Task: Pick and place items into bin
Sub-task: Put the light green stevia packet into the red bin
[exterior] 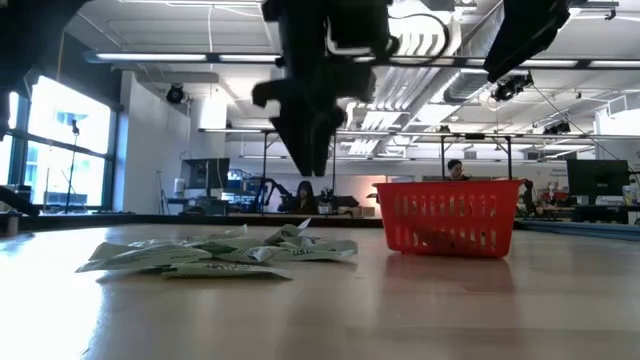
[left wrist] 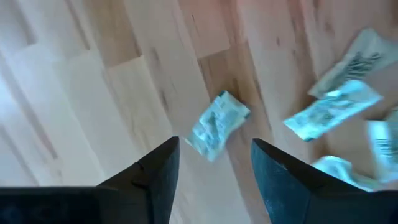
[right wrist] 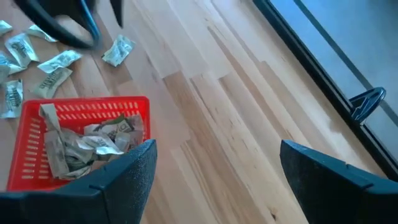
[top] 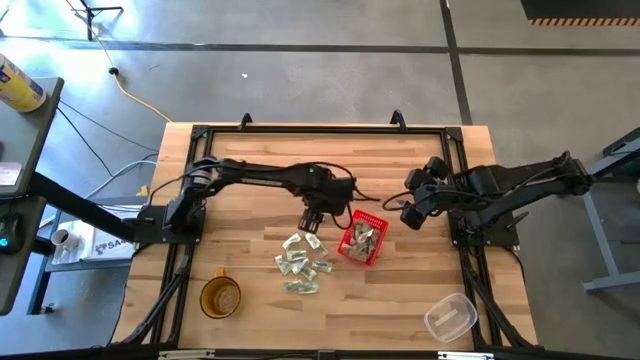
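Observation:
Several pale green-and-white packets [top: 302,265] lie flat in a loose heap on the wooden table, left of the red basket [top: 362,238]. The basket stands on its base and holds some packets [right wrist: 93,144]. My left gripper [top: 311,226] hangs open above the heap's far end, clear of the table in the low view [exterior: 312,165]. One packet [left wrist: 215,124] lies under its fingers, untouched. My right gripper [top: 411,218] is open and waits in the air to the right of the basket.
An amber cup [top: 220,297] stands near the table's near-left corner. A clear plastic container [top: 449,317] sits at the near-right. Bare wood stretches along the far side behind the arms. People and desks show in the room beyond the table.

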